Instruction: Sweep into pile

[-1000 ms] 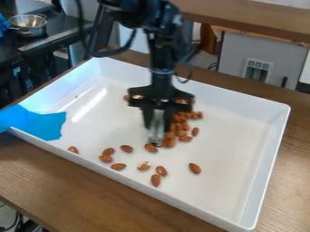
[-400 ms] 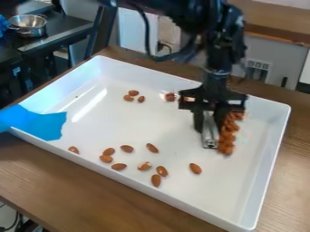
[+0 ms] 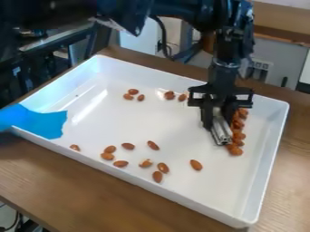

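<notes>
Over the right part of the white tray (image 3: 254, 181) hangs my black gripper (image 3: 218, 123), shut on a silver metal bar (image 3: 222, 135) whose lower end is down at the tray floor. Brown almonds (image 3: 237, 137) lie bunched in a narrow strip along the bar's right side, partly hidden by the gripper. Several loose almonds (image 3: 162, 167) are spread over the tray's front half. Three more almonds (image 3: 133, 91) rest near the back left, and a couple of almonds (image 3: 169, 95) lie left of the gripper near the back wall.
Blue tape or cloth (image 3: 37, 121) covers the tray's left corner. Raised walls surround the tray, which stands on a wooden table (image 3: 97, 195). The arm crosses above the tray's back edge.
The gripper and bar moved right from the tray's middle, and the bunched almonds shifted right with them. Lately the bar has tilted and moved slightly further right. The front almonds stayed nearly in place.
</notes>
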`<state>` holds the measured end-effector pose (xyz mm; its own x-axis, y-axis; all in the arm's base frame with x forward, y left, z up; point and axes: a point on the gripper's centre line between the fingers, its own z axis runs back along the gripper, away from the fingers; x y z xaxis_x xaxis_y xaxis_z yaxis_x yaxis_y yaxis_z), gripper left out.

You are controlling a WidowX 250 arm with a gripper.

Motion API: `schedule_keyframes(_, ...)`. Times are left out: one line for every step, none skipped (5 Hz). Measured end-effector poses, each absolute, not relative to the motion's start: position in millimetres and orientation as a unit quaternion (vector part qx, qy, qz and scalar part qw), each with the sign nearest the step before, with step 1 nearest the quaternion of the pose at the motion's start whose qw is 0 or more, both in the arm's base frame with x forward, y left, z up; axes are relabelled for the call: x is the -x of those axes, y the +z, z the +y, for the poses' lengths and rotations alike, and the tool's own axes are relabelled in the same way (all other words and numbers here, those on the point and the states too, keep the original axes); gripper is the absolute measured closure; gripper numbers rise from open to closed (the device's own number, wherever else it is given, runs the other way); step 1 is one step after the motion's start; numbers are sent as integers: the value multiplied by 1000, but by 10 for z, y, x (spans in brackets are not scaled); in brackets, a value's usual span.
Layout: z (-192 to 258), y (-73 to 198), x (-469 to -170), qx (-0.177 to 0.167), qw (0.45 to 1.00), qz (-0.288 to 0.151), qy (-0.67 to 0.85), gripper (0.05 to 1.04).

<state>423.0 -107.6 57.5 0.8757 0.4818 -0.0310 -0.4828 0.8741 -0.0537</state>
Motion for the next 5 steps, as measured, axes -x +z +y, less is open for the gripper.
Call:
schedule_keyframes(-1294,707,-4269,62,973,6,224,702)
schedule_keyframes(-1364,801,-4154,88,977,22,195,702)
schedule_keyframes(-991,1211,-4058,119,976,-6,180,702)
schedule_keyframes(-642,1403,-3912,122,981,-24,150,702)
schedule_keyframes(-247,1532,-3729,119,984,-38,126,702)
